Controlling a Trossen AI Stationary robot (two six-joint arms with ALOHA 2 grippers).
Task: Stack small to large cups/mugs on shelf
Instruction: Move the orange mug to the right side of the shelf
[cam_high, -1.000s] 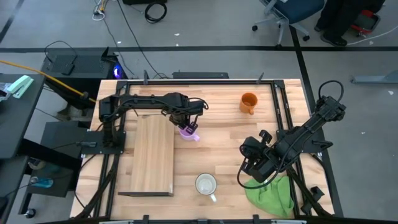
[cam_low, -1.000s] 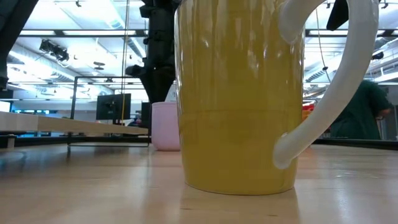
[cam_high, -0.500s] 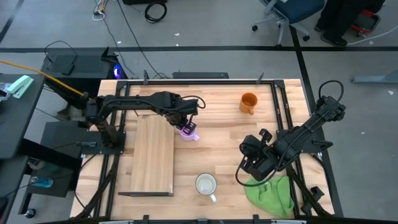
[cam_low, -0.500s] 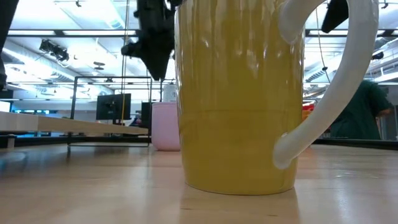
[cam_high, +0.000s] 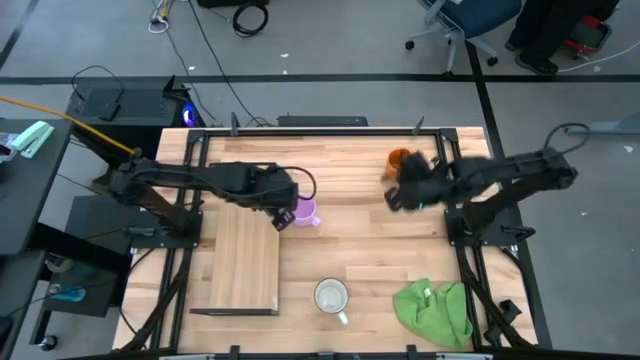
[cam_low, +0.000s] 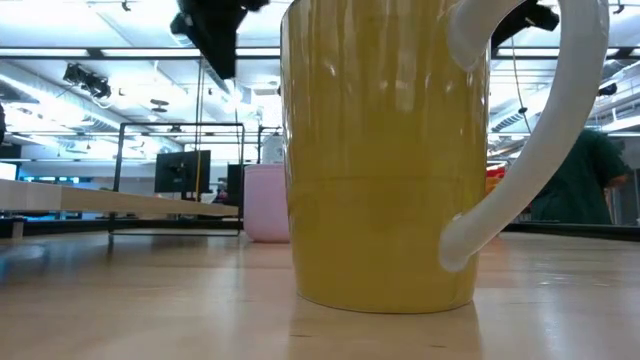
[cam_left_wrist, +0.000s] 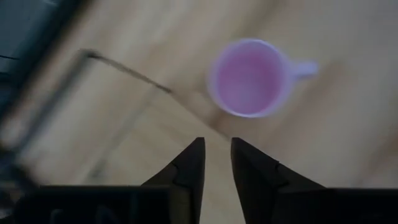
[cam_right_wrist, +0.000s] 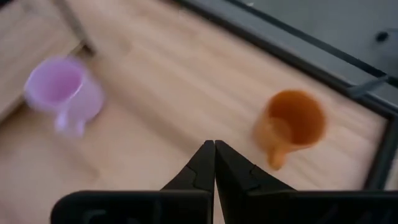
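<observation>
The light purple mug stands upright on the tabletop just right of the shelf. In the left wrist view the purple mug shows ahead of the fingers. My left gripper hovers above the shelf's far right corner, beside that mug, open a little with nothing between its fingers. The orange mug stands at the far right. My right gripper is in the air just near of the orange mug, shut and empty. The yellow mug stands near the front edge.
A green cloth lies crumpled at the near right corner. In the low view the yellow mug fills the foreground and hides much of the table behind it. Black frame rails run along the table's sides.
My left gripper has risen off the purple mug and drawn toward the table's left edge; the mug has stayed upright where it was. My right gripper has swung up from beside the green cloth toward the far edge, up to the orange mug, still shut.
</observation>
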